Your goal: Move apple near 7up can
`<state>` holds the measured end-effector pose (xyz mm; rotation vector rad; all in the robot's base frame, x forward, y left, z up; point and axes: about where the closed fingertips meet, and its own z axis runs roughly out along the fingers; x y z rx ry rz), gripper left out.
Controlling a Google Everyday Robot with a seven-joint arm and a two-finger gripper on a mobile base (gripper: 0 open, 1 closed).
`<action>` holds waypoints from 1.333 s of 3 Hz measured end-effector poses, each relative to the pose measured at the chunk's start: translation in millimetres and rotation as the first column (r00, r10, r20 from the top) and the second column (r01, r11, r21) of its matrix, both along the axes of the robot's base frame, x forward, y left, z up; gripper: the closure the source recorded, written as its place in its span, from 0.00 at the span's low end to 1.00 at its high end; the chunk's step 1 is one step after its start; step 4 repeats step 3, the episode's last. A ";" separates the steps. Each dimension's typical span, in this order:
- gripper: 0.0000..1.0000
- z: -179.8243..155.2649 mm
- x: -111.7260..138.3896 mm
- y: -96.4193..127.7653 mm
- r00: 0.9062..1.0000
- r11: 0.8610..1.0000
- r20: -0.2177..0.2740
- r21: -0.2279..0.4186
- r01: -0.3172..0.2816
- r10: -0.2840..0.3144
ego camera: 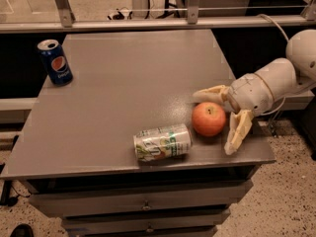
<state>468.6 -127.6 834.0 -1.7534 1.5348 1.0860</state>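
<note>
Camera view, grey tabletop (123, 83) seen from the front. 7up can (162, 142) lies on its side near the front edge, silver end facing right. Apple (209, 118) sits just right of the 7up can, stem dimple up, almost touching the can's end; cannot tell if they actually touch. Hand (212, 123) comes in from right of the 7up can on a white arm, spread wide around the apple: one finger behind the apple, the other on its far side from the can, not clamped on it. Pepsi can (55, 62) stands upright well away from the 7up can, back left. Drawers (143, 204) sit below the 7up can, under the tabletop.
</note>
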 end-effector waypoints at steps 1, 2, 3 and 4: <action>0.00 24.3 16.8 -18.4 0.997 0.999 0.075 -0.030 0.029 -0.027; 0.00 75.4 44.0 -49.6 0.974 0.994 0.213 -0.064 0.091 -0.075; 0.00 108.0 60.9 -61.2 0.945 0.988 0.301 -0.038 0.147 -0.129; 0.00 108.0 60.9 -61.2 0.945 0.988 0.301 -0.038 0.147 -0.129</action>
